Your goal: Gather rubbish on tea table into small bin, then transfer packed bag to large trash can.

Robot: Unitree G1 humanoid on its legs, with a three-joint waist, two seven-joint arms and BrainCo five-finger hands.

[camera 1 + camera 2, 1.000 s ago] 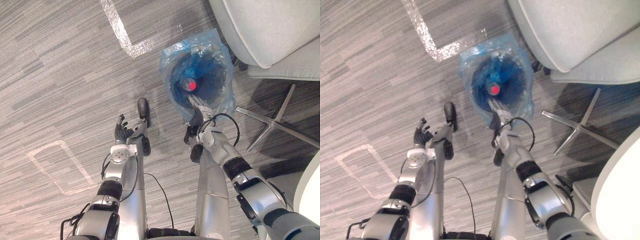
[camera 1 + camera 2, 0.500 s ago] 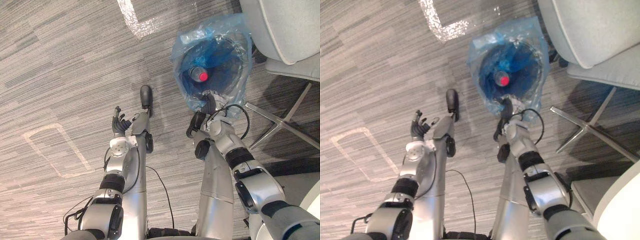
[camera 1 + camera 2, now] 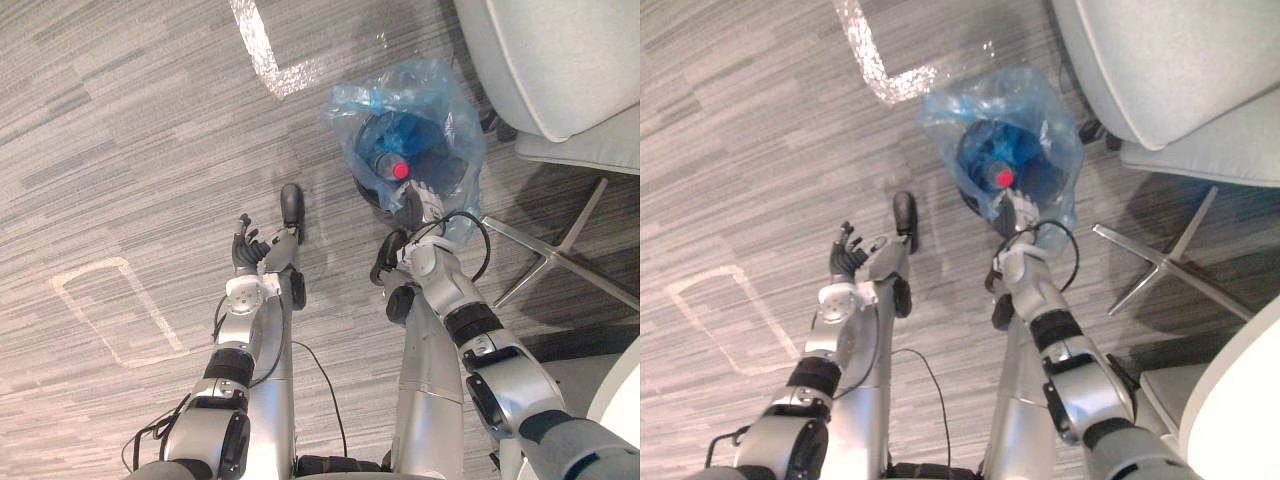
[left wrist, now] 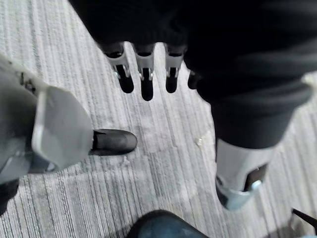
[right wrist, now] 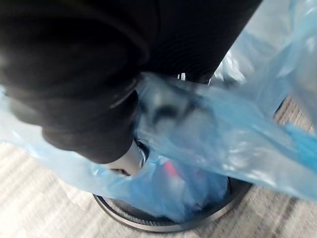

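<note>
A small dark bin (image 5: 163, 225) stands on the carpet, lined with a blue plastic bag (image 3: 420, 100). Inside lies a bottle with a red cap (image 3: 401, 171). My right hand (image 3: 412, 205) is at the bag's near rim, shut on the film, which bunches up around it. In the right wrist view the bag (image 5: 223, 148) lies crumpled across that hand (image 5: 89, 114) and partly hides its fingers. My left hand (image 3: 248, 258) hovers open over the carpet left of the bin, its fingers (image 4: 143, 79) straight and holding nothing.
A grey chair (image 3: 560, 60) stands just right of the bin, its metal base legs (image 3: 545, 265) spreading over the floor. Silver tape marks (image 3: 262, 55) lie beyond the bin. A taped outline (image 3: 110, 310) is at the left. A white table edge (image 3: 625, 400) shows at lower right.
My right hand has gone from straight fingers at the bag's rim to curled on the film. The bag's mouth has gathered upward. The camera has shifted; the left hand holds still.
</note>
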